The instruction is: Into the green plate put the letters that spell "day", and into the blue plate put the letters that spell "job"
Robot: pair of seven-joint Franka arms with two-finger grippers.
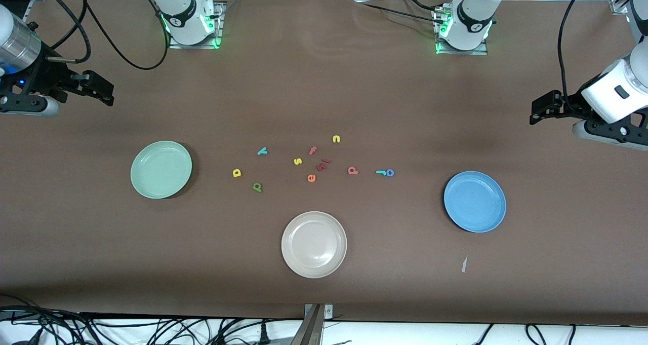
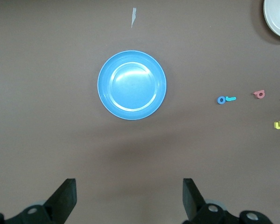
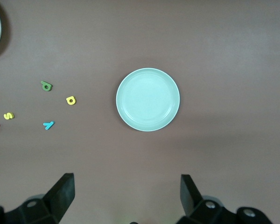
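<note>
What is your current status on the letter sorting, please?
Both claws, left and right, open, waiting high. Green plate, blue plate empty. Letters untouched mid-table.

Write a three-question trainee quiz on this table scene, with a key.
1. True or false: the green plate already holds a letter.
2. Which letter lies touching the blue "o"? A) teal "j" B) yellow "n" C) orange "e"
3. Fill in: the beige plate lies ____ to the front camera than the blue plate.

Key
1. False; it is empty, as are the other two plates.
2. A.
3. Nearer.

Both the left gripper and right gripper hang open, holding nothing.
</note>
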